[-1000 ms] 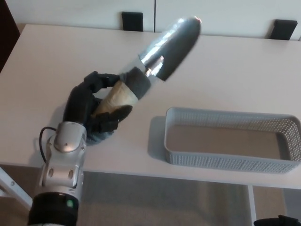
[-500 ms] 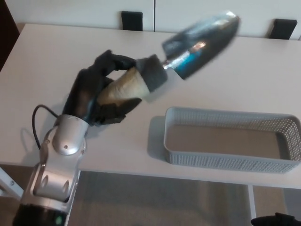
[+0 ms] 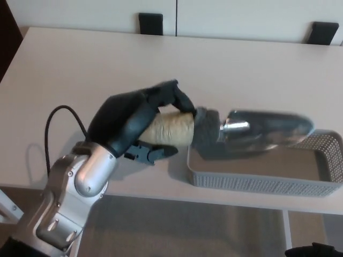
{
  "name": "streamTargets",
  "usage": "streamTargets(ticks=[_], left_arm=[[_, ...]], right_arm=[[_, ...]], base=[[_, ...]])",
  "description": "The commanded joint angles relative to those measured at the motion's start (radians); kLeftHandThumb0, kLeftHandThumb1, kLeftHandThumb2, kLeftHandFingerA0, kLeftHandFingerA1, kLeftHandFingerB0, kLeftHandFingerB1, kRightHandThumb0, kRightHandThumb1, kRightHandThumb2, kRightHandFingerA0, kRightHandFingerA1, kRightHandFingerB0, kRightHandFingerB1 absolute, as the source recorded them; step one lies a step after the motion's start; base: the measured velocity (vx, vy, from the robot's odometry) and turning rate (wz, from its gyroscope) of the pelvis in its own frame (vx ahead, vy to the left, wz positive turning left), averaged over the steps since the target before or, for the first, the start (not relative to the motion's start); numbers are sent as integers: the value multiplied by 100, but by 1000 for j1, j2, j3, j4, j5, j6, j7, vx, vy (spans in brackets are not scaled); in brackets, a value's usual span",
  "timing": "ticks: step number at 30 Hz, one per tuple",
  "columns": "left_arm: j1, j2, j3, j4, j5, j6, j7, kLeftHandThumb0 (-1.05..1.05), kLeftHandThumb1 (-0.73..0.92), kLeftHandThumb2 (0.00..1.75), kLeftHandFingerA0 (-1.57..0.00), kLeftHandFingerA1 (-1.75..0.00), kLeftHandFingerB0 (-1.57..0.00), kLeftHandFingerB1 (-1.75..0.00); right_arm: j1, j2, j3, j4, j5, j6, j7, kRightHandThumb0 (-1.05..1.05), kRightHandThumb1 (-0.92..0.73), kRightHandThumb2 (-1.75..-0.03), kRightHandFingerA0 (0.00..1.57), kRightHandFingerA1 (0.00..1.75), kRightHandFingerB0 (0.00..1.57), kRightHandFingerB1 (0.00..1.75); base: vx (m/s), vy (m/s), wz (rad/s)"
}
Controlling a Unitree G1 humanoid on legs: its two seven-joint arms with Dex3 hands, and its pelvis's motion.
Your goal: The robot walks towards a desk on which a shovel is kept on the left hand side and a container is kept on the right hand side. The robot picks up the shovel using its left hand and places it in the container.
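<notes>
Step in hand: transfer of the shovel (image 3: 236, 131) to the container (image 3: 257, 182). The pick-up is judged complete; the release is not yet done.

Left hand (image 3: 134, 123): centre-left of the frame, fingers wrapped round the tan handle of the shovel, thumb below it. The grip reads as firm and full. Right hand: only partly visible, at the bottom right corner.

Shovel: clear of the desk (image 3: 69, 75), lying roughly level across the middle of the frame. Its dark collar sits over the container's left end, and its metal blade reaches right over the container's far rim, the tip near the right end. Whether the blade touches that rim cannot be told; the blade is slightly blurred.

Container: a grey mesh tray at the lower right of the frame, close to the desk's near edge, with nothing lying inside it.

Next move, as judged: lower the shovel until it is inside the walls, then spread the fingers. The shovel looks nearly as long as the tray, so it should be kept lined up along the tray's length; the handle end now hangs outside the left wall and may come to rest on it.

Surroundings: two dark chair backs (image 3: 150, 23) at the upper edge, behind the desk, well apart from the work. A black cable (image 3: 53, 120) loops beside the forearm at the left. Nothing lies between shovel and tray.
</notes>
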Motion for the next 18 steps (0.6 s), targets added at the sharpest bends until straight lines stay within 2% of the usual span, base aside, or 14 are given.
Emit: streamTargets(ticks=[1, 2, 3, 4, 5, 8, 9, 11, 12, 13, 14, 16, 17, 18], left_arm=[[-36, 42, -42, 46, 120, -101, 61, -11, 77, 62, -69, -175, -54, -156], [-40, 47, -47, 52, 134, -102, 71, -21, 60, 84, -107, -142, -76, -125], [-46, 52, -55, 65, 145, -114, 79, -20, 59, 83, -110, -144, -74, -123], [-50, 53, -59, 75, 146, -122, 83, -3, 72, 59, -83, -174, -61, -147], [-55, 56, -64, 84, 151, -130, 86, -12, 67, 57, -73, -175, -61, -138], [-71, 59, -84, 120, 180, -160, 122, -14, 66, 56, -76, -175, -76, -108], [-75, 58, -87, 129, 187, -167, 130, -14, 66, 56, -76, -175, -76, -108], [-90, 50, -99, 153, 202, -179, 150, -20, 63, 56, -80, -173, -86, -62], [-98, 43, -102, 166, 199, -188, 155, -21, 66, 59, -83, -172, -87, -58], [-104, 41, -100, 174, 196, -198, 162, -19, 72, 61, -85, -173, -86, -63], [-117, 35, -103, 189, 188, -208, 154, -21, 78, 63, -83, -173, -81, -81], [-140, 30, -112, 200, 192, -206, 129, -23, 82, 67, -84, -170, -77, -73], [-153, 27, -118, 207, 203, -207, 131, -22, 80, 65, -85, -171, -70, -89], [-162, 28, -122, 214, 215, -214, 142, -22, 80, 65, -85, -171, -70, -89]], right_arm=[[-4, -23, 5, 6, -9, 5, 8, -27, -57, -56, 60, 53, 47, 44], [-7, -23, 7, 1, -9, 12, 9, -27, -58, -56, 60, 53, 47, 44], [-8, -25, 8, 1, -11, 12, 11, -28, -58, -57, 60, 53, 46, 44], [-10, -26, 10, 5, -14, 8, 9, -28, -58, -57, 60, 53, 47, 44], [-11, -26, 11, 5, -14, 7, 10, -28, -57, -57, 60, 54, 47, 44], [-12, -23, 10, 6, -7, 8, 11, -27, -57, -56, 60, 54, 46, 45], [-12, -22, 9, 7, -5, 7, 12, -27, -57, -56, 60, 54, 46, 45], [-10, -23, 10, -1, -10, 12, 10, -27, -57, -56, 61, 54, 47, 45], [-7, -25, 11, -7, -13, 14, 11, -27, -57, -57, 60, 54, 47, 44], [-11, -26, 12, -17, -13, 29, 14, -27, -58, -57, 60, 53, 47, 44], [-13, -26, 13, -11, -14, 22, 14, -27, -57, -56, 60, 53, 47, 44], [-13, -26, 11, -4, -10, 11, 15, -27, -57, -57, 59, 54, 47, 45], [-13, -26, 12, -9, -12, 17, 15, -28, -57, -57, 59, 53, 47, 44], [-15, -26, 13, -14, -15, 25, 14, -28, -57, -57, 59, 53, 47, 44]], base=[[0, 0, 0], [0, 0, 0], [0, 0, 0], [0, 0, 0], [0, 0, 0], [0, 0, 0], [0, 0, 0], [0, 0, 0], [0, 0, 0], [0, 0, 0], [0, 0, 0], [0, 0, 0], [0, 0, 0], [0, 0, 0]])
